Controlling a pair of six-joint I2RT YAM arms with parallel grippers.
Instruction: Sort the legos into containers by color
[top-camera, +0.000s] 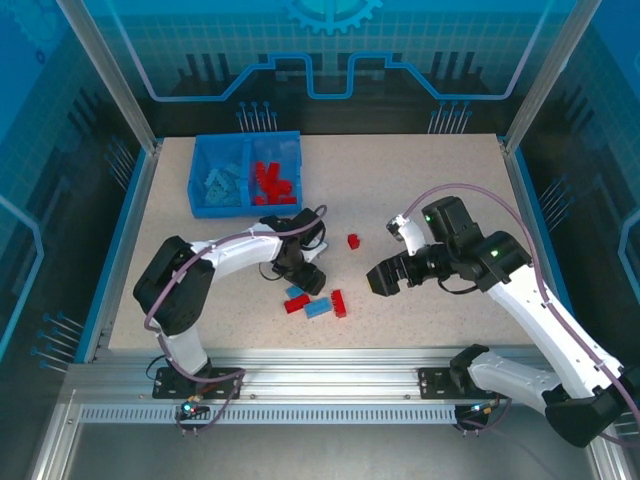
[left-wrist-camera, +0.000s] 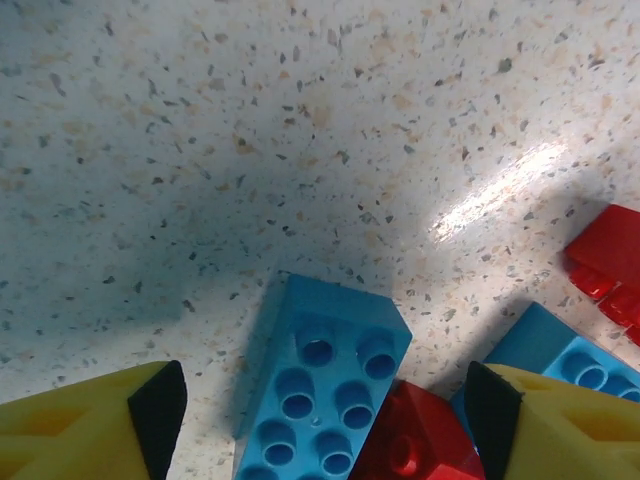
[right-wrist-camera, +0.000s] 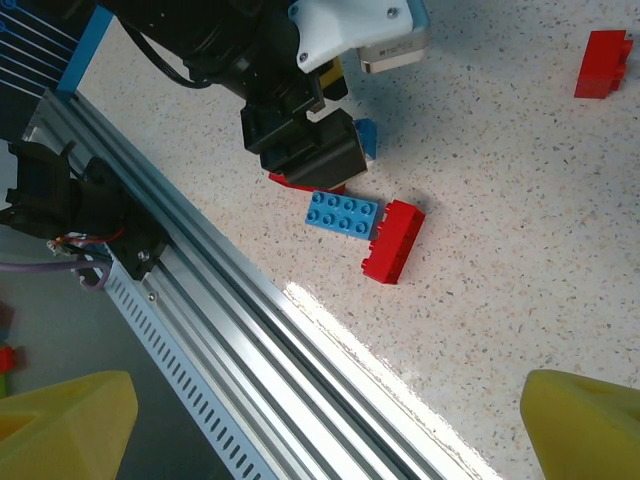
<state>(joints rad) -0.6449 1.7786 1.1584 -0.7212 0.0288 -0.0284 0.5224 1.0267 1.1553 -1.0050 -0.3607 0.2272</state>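
Blue brick (right-wrist-camera: 343, 213) against red brick (right-wrist-camera: 393, 241)

A robotics lab cell is suggested: a speckled tabletop (top-camera: 420, 190) is fenced by aluminium posts (top-camera: 110, 75) and translucent blue printed panels (top-camera: 200, 50) (a gear emblem (top-camera: 332, 10) is seen up top) beyond the left gripper (top-camera: 298, 280), and a slotted aluminium rail (top-camera: 330, 412), where the arm bases (top-camera: 195, 378) are bolted, is laid on its near side.

Bin (top-camera: 245, 173) as your landmark: legos (top-camera: 270, 182) in both its compartments; loose cluster (top-camera: 315, 302) in front of it, lone brick (top-camera: 353, 241) front-right.
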